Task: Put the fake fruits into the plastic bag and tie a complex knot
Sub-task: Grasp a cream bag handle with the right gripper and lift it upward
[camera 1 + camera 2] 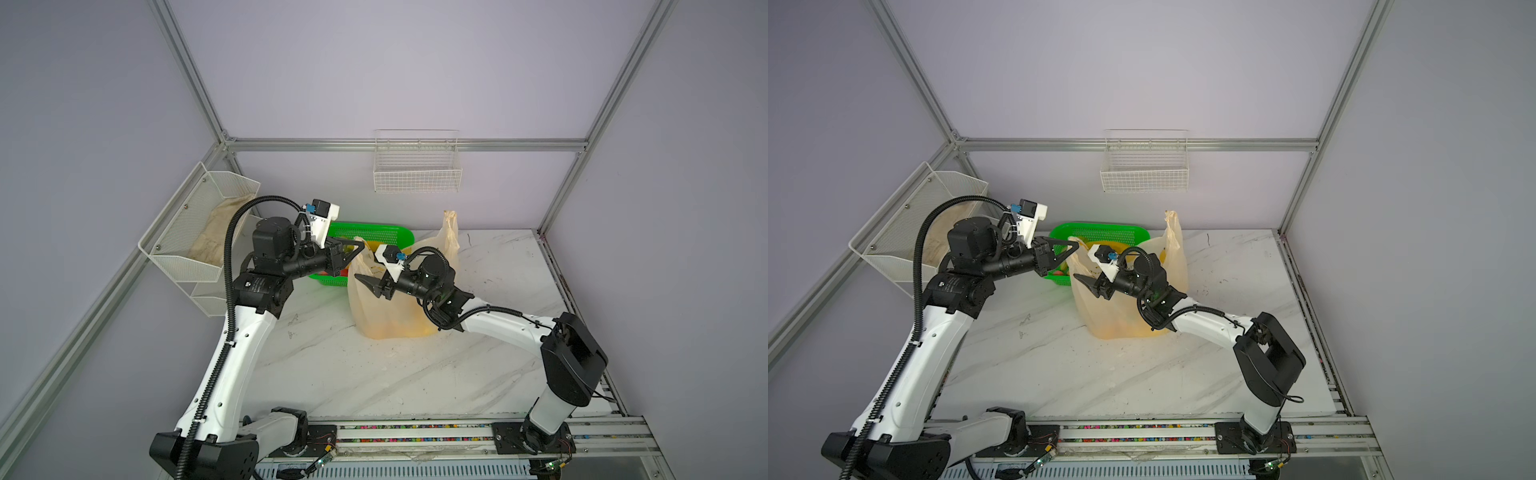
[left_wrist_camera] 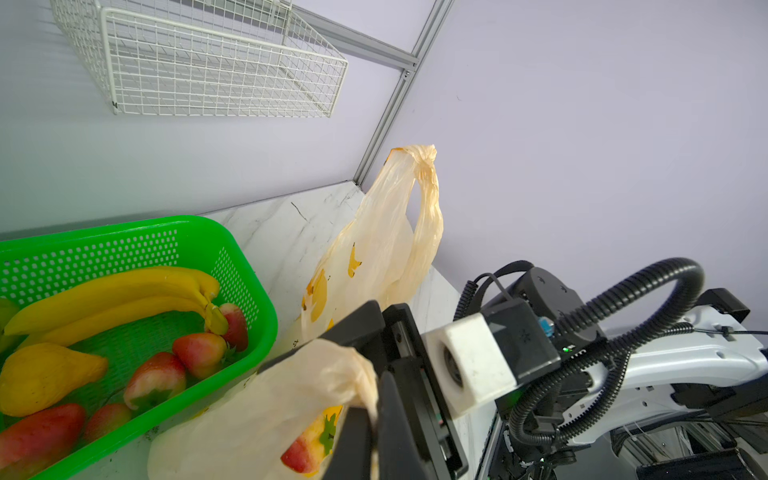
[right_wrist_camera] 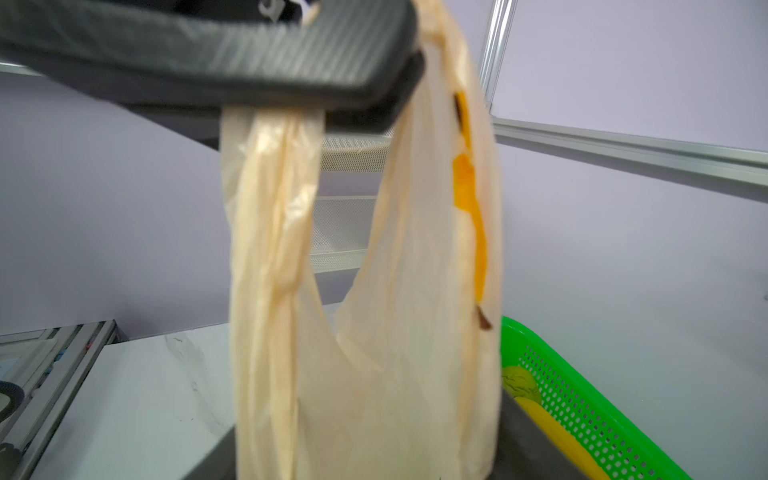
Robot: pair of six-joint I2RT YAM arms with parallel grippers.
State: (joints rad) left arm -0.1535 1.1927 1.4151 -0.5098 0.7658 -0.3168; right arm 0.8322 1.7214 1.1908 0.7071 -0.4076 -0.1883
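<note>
Left wrist view: left gripper [image 2: 372, 411] pinched on plastic bag [image 2: 374, 249] rim beside green basket [image 2: 145, 232] holding fake fruits [image 2: 124, 286]; right gripper [image 1: 365, 284] open; you should keep mouth taut, wide.

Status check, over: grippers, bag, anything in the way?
Left gripper shut on translucent cream plastic bag, one handle. Right gripper at bag, open. Glossy plastic fruits in green perforated basket. Nothing seen blocking.

Blurred across the plastic bag [image 3: 395, 291] and left gripper [image 3: 409, 77] in the right wrist view. The right gripper [image 1: 368, 286] holds nothing yet; cannot name fruits [image 1: 415, 327] inside the bag from above.
</note>
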